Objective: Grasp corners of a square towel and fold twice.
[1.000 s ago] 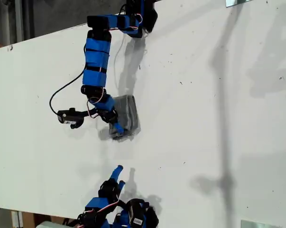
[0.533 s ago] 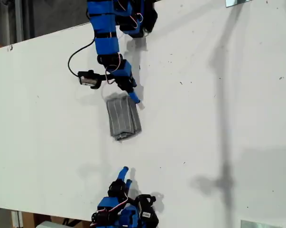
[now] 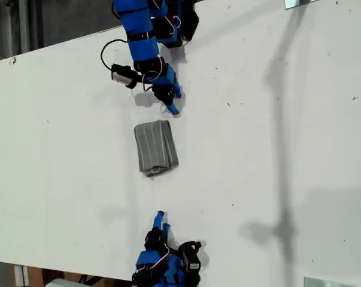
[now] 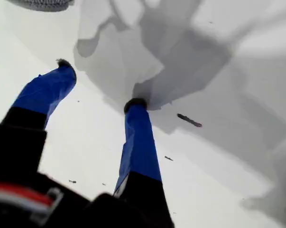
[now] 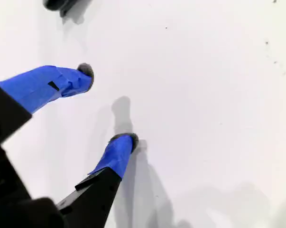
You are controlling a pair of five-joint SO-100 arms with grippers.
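You see the towel [image 3: 155, 147] folded mid-tabletop [image 3: 258, 149], touched by neither gripper; my first gripper [image 4: 100, 83] and my second gripper [image 5: 109, 102] both gape, empty.

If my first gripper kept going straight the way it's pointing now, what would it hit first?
Most likely the bare table; my first gripper, open, points down at it. The towel lies further ahead, though depth is unclear.

A robotics lab or workshop bench, suggested by a bare white tabletop [image 3: 276, 149] (scuffed and speckled), two small blue-taped arms mounted at opposite edges, wiring exposed.
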